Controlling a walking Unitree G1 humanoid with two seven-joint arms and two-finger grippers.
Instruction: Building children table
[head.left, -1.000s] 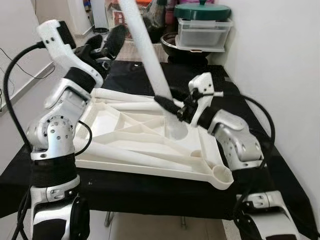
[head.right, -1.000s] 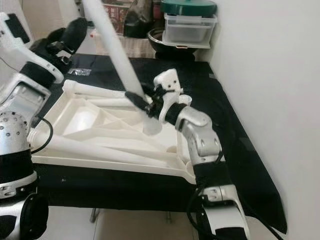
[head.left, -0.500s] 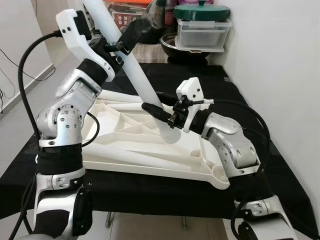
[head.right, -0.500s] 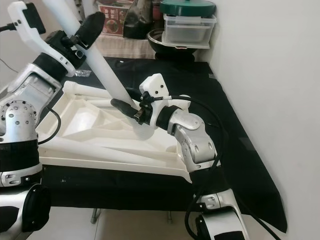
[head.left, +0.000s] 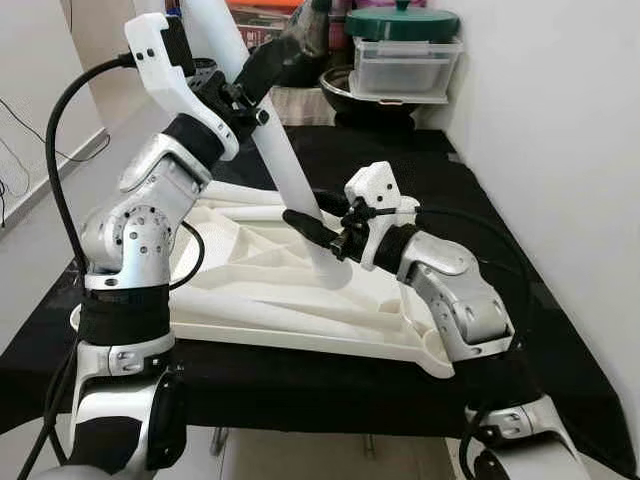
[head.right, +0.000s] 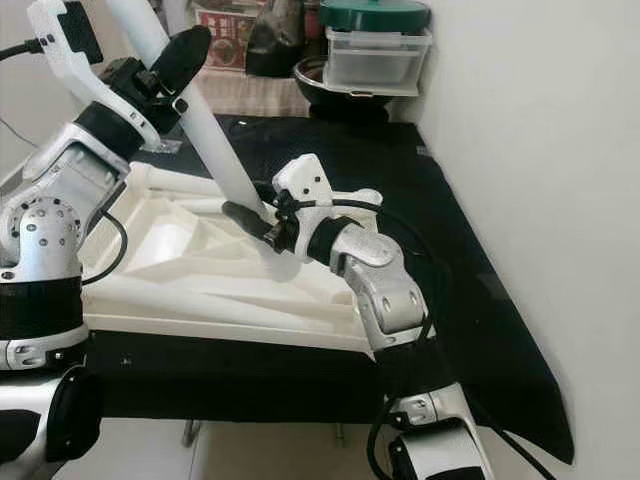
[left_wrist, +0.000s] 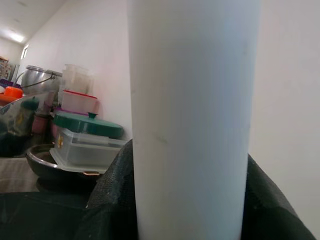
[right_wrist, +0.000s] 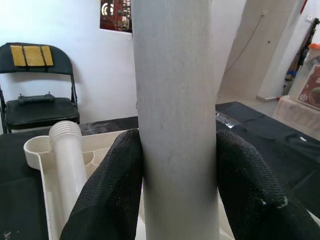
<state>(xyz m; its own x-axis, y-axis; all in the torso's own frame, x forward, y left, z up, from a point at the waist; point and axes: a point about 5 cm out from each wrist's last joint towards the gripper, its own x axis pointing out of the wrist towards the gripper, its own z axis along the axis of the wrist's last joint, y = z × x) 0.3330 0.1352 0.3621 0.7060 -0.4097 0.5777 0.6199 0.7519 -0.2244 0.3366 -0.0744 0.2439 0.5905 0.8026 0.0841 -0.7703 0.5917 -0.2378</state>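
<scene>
I count one leg tilted over one tabletop. Left gripper clamps it high, arm raised; right gripper clamps near its lower end, arm bent inward.

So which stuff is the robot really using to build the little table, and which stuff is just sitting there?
Using:
long white plastic leg tube, gripped by left gripper and right gripper
upturned white plastic tabletop
spare white legs lying in it

Just sitting there:
clear plastic box with green lid
dark round bowl
black folding chair
</scene>
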